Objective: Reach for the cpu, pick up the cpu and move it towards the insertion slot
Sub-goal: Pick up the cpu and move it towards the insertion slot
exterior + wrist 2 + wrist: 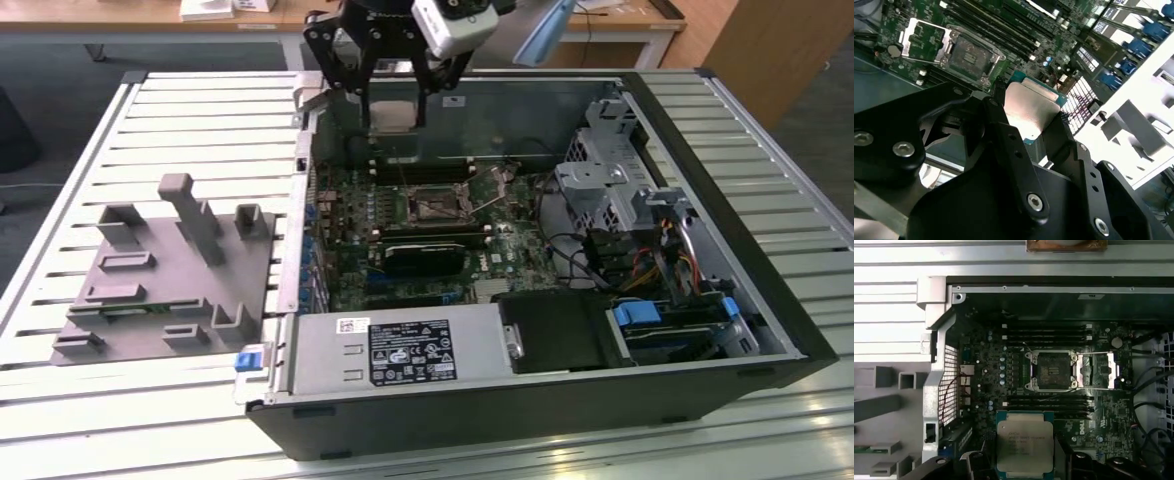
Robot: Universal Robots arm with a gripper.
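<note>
the cpu point(1024, 447) was held clamped between the two black fingers point(1019, 150) of the gripper point(396, 105), raised above the open computer case point(747, 330) near its far wall in the exterior view. in the first wrist view the chip was seen hanging over the motherboard point(999, 385), apart from the insertion slot point(1050, 371), whose metal frame lay flipped open beside the dark centre.

the grip was taken on the chip's thin edges only (little surface for the pads), so a slip or tilt could be judged the main risk; a dropped chip might land on the exposed socket contacts or the memory slots point(1046, 332). a skewed chip could also be brought down misaligned against the frame. the case wall was close to the gripper, and a clipped edge could knock the chip loose.
</note>
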